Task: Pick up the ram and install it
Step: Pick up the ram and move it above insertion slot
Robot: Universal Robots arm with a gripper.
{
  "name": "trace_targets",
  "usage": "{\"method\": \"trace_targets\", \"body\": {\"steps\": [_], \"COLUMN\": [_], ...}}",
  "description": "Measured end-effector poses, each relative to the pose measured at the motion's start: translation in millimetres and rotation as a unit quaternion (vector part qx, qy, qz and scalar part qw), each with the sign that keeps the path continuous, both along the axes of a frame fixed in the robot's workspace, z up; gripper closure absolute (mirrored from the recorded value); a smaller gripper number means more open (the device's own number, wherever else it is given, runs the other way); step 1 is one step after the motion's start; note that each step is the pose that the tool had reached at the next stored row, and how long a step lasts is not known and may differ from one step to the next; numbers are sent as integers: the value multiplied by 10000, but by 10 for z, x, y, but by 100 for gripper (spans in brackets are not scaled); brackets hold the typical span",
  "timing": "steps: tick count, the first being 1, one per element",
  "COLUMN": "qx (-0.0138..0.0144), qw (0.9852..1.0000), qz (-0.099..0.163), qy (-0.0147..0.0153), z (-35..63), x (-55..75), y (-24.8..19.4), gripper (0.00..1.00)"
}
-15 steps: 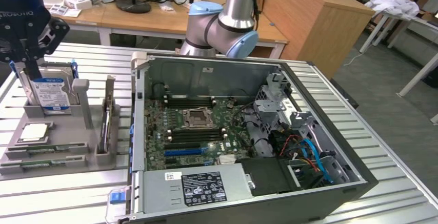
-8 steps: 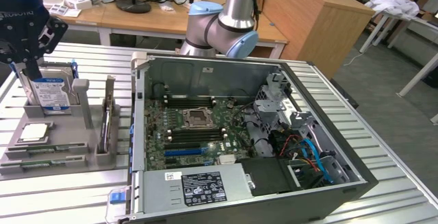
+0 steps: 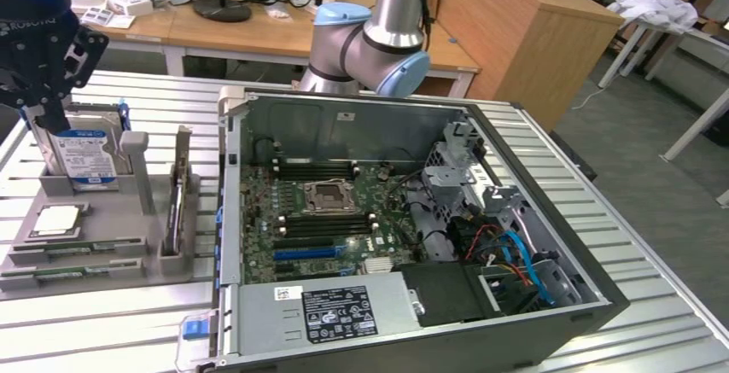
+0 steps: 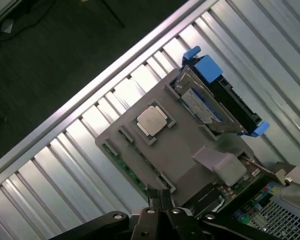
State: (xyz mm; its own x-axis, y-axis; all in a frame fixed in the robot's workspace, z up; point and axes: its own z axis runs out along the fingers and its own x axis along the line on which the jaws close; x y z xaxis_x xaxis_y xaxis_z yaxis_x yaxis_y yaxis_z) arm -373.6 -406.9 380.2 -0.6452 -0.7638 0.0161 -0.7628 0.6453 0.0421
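Gripper [image 3: 48,121] [image 4: 160,197]: fingers pressed together, with nothing between them. In the exterior view you'll see it hanging over the far end of the grey holder [image 3: 114,258] [image 4: 182,155], just above the hard drive [image 3: 82,155] [image 4: 215,97].

The ram [image 3: 71,274] [image 4: 126,167] lies flat in the holder's outermost slot, apart from the gripper. A second green stick [image 3: 78,247] lies in the slot beside it.

Note what crowds the holder. The hard drive stands upright in its blue caddy, the processor chip [image 3: 57,219] [image 4: 151,120] lies between the drive and the sticks, and an upright card [image 3: 180,202] stands on the side toward the case.

The open computer case [image 3: 592,296] sits just beside the holder on the exterior view's right. Its motherboard [image 3: 330,211] is uncovered and its black memory slots [image 3: 319,168] are in view.
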Motion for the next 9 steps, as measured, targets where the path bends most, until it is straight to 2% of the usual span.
{"method": "trace_targets", "body": {"steps": [5,9], "qx": [0,0], "qw": [9990,9966], "qz": [458,822], "qy": [0,0], "z": [-2,-3], "x": [0,0], "y": [0,0], "gripper": [89,89]}}
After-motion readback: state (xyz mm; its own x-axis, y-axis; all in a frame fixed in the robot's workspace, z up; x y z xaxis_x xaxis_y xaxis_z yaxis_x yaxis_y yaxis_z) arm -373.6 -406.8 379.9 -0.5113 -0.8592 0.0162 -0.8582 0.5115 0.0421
